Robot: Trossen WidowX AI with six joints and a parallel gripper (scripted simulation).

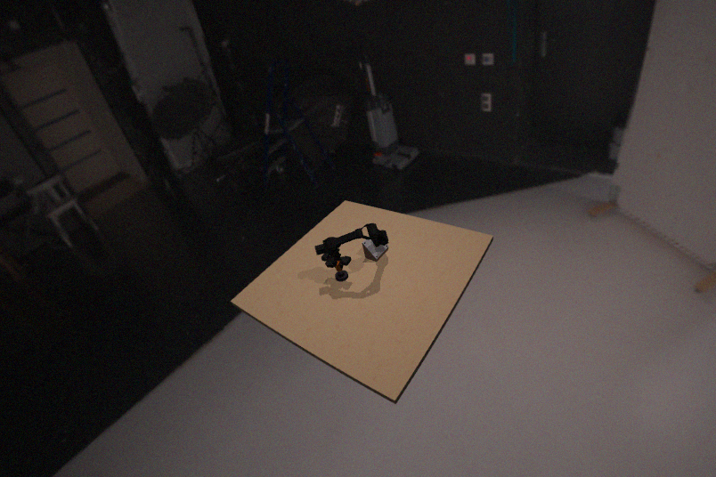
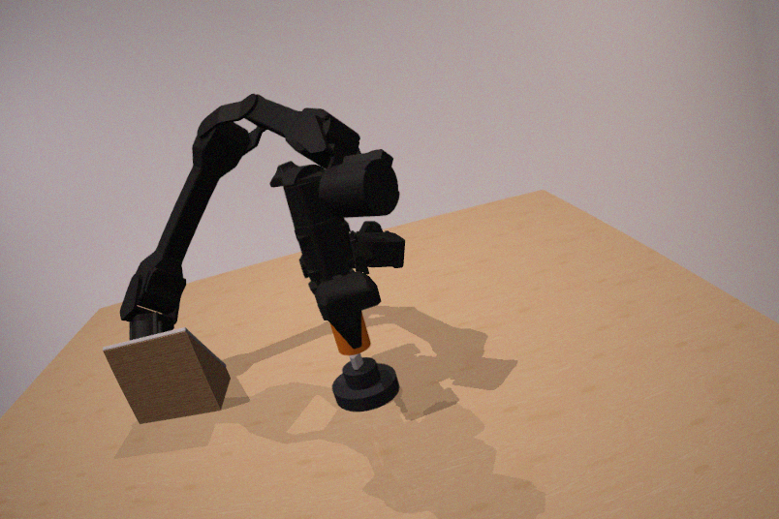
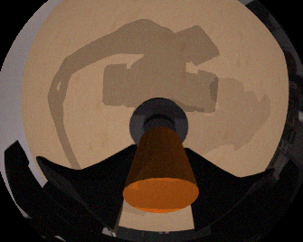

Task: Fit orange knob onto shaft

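Note:
My gripper [image 1: 338,266] [image 2: 354,337] [image 3: 159,151] is shut on the orange knob [image 2: 343,343] [image 3: 161,194] and holds it close above the round dark pedestal [image 1: 341,276] [image 2: 366,398] [image 3: 137,125]. The silver shaft [image 2: 357,361] shows in the exterior view between the knob's lower edge and the pedestal's raised centre. The shaft's top meets the knob's underside or is just hidden by its edge; I cannot tell whether it is in the hole. A gap remains under the knob. The hole and both flat sides are hidden. In the wrist view the knob covers the shaft.
A wedge-shaped block [image 1: 374,251] [image 2: 171,380] with a pale top stands by the arm's base, left of the pedestal in the exterior view. The wooden table top [image 1: 393,336] [image 2: 586,366] carries the arm's shadows, and its edges show in the top and exterior views.

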